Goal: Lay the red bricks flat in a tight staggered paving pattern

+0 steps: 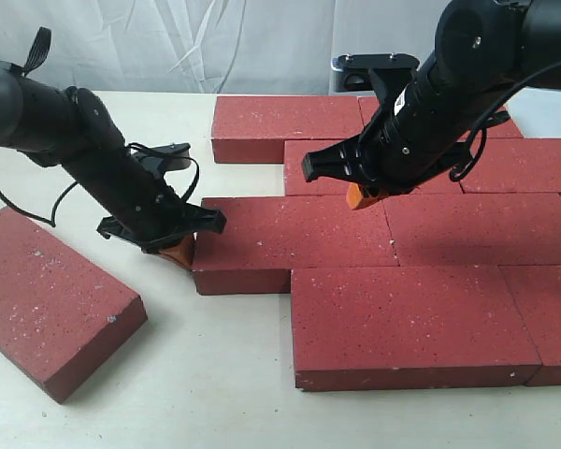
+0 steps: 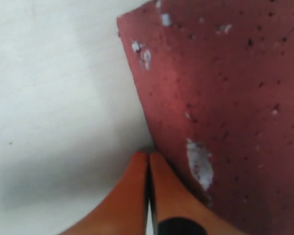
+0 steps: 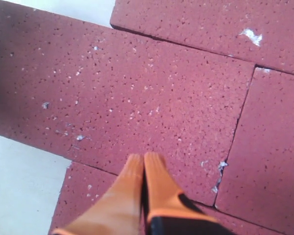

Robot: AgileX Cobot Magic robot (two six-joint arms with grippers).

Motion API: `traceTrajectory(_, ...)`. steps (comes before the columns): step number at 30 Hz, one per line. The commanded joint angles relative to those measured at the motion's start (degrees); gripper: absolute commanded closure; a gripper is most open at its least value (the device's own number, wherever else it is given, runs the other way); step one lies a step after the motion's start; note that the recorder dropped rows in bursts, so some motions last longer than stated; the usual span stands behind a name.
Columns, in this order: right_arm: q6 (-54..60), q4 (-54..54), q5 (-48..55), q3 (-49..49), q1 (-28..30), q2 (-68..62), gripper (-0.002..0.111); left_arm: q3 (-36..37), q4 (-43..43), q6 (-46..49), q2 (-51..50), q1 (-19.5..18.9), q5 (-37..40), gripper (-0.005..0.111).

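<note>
Two closed, empty grippers: left gripper (image 1: 179,251) tips meet the end face of one of the red bricks (image 1: 290,238); right gripper (image 1: 360,195) poised above neighbouring ones.

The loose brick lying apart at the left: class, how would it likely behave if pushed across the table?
The loose brick probably slides stiffly, not rolls: it lies flat and broad. Likely heavy, being thick and solid-looking. Its rough speckled face suggests drag.

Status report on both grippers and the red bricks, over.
Left gripper shut, tips at end of a paved brick. Right gripper shut above the paving. One loose brick lies apart, angled, unplaced.
</note>
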State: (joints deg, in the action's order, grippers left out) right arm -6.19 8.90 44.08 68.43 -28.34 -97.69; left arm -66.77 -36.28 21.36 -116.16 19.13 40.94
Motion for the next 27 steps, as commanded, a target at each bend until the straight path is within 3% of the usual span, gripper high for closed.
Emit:
traceTrajectory(1,0.11,-0.25,-0.02,-0.16,0.31,0.86,0.109,0.0,-4.32,3.44,0.16,1.35,-0.01,0.107)
traceTrajectory(5,0.11,-0.25,0.1,-0.16,0.31,0.86,0.109,0.0,-2.67,3.1,0.16,1.0,0.09,0.107)
traceTrajectory(17,0.11,-0.78,-0.01,-0.16,0.31,0.86,0.109,0.0,-2.84,2.67,0.27,-5.45,1.48,0.107)
traceTrajectory(27,0.11,-0.67,-0.01,-0.16,0.31,0.86,0.109,0.0,-6.29,2.91,0.27,-4.24,2.26,0.107)
